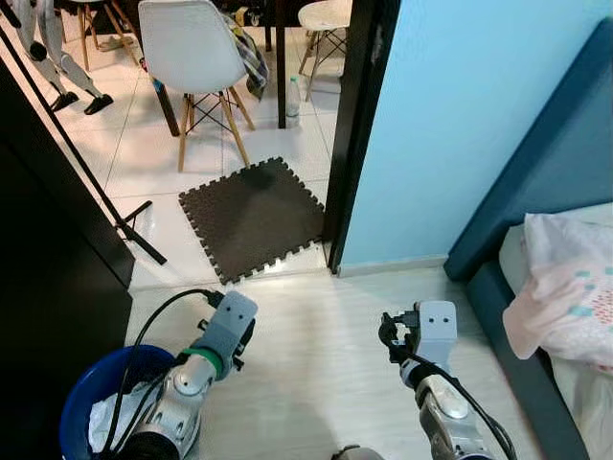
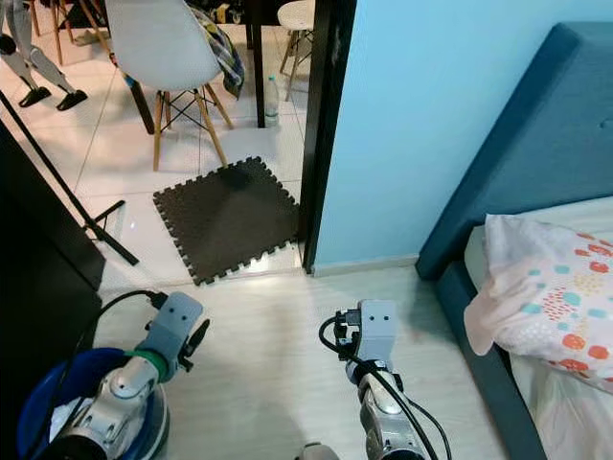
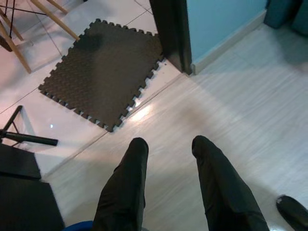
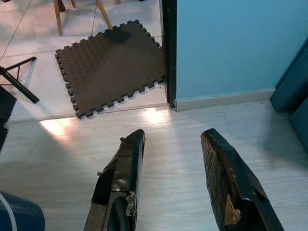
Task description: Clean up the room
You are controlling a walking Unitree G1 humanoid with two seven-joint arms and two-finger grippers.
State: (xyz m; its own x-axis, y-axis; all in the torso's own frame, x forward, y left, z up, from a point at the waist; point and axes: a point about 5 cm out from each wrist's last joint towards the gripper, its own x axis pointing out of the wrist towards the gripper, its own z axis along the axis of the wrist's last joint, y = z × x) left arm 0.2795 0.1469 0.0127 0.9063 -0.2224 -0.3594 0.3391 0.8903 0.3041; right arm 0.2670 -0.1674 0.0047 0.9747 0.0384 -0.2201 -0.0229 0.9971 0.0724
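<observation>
Left eye view: left gripper (image 1: 233, 316) held low over pale floor (image 1: 316, 364), beyond blue bucket (image 1: 81, 398) with white cloth inside, at robot's left. Right gripper (image 1: 397, 337) held over bare floor, near bed (image 1: 536, 316). Patterned pillow (image 1: 565, 287) seen on bed edge. Dark foam mat (image 1: 251, 216) laid in doorway; white chair (image 1: 196, 57) beyond.

Left wrist view: fingers (image 3: 125, 185) spread, nothing between; mat and door frame (image 3: 171, 33) ahead.

Right wrist view: fingers (image 4: 122, 173) spread, empty; worn tip noted; blue wall (image 4: 236, 43) ahead.
</observation>
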